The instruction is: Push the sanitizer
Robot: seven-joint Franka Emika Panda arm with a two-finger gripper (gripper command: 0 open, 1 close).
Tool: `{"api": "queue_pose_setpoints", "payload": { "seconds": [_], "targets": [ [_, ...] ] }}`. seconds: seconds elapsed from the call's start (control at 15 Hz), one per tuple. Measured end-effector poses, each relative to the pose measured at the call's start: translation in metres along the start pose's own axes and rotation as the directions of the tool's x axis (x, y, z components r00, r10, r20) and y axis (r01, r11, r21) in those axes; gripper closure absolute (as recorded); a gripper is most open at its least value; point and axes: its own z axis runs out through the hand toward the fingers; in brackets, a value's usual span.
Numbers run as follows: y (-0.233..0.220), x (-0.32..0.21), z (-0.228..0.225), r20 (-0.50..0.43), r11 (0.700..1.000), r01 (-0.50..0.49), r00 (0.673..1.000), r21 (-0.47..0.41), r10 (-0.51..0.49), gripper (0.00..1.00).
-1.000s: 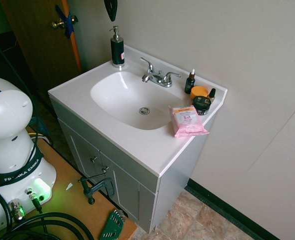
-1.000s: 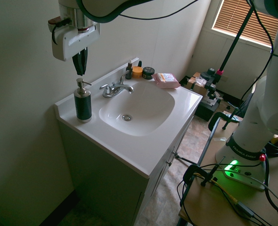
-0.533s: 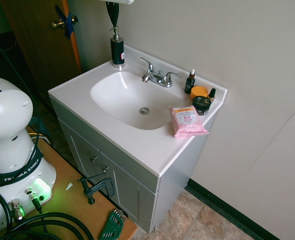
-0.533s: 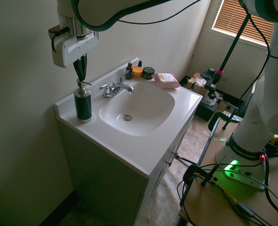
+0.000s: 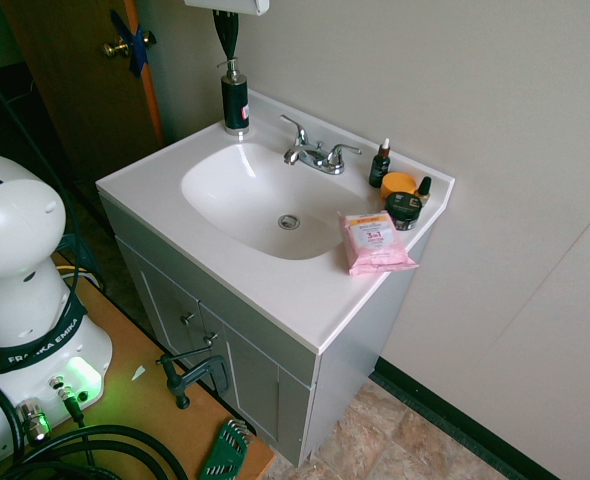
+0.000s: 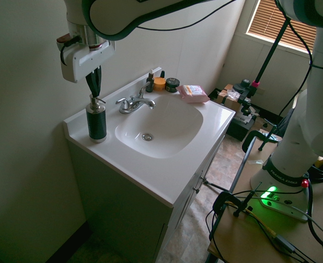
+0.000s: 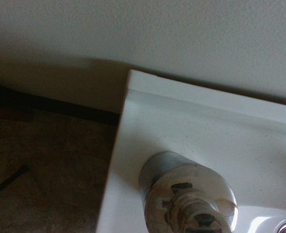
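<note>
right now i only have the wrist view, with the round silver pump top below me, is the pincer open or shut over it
Observer: The pincer is shut, its tips right at the pump head of the tall black cylindrical bottle; I can't tell whether they touch.

Operator: anything at the other end of the sink

Observer: Yes, a pink plastic packet of wipes lies there, beside a squat black jar.

Operator: and the faucet

Observer: The chrome two-handled faucet stands behind the basin, between the bottle and those jars.
</note>
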Motion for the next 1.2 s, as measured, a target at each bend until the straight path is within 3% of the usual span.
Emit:
{"api": "queue_pose_setpoints", "payload": {
  "seconds": [0.47, 0.53, 0.8, 1.2],
  "targets": [
    [0.005, 0.006, -0.014, -0.011, 1.000, -0.018, 1.000, 0.019, 0.019, 1.00],
    [0.011, 0.011, -0.022, -0.020, 0.999, -0.030, 0.999, 0.028, 0.031, 0.00],
    [0.056, 0.028, -0.045, -0.024, 0.995, -0.089, 0.996, 0.042, 0.090, 0.00],
    [0.156, 0.012, -0.012, 0.004, 0.991, -0.135, 0.991, -0.002, 0.135, 0.00]
  ]
}}
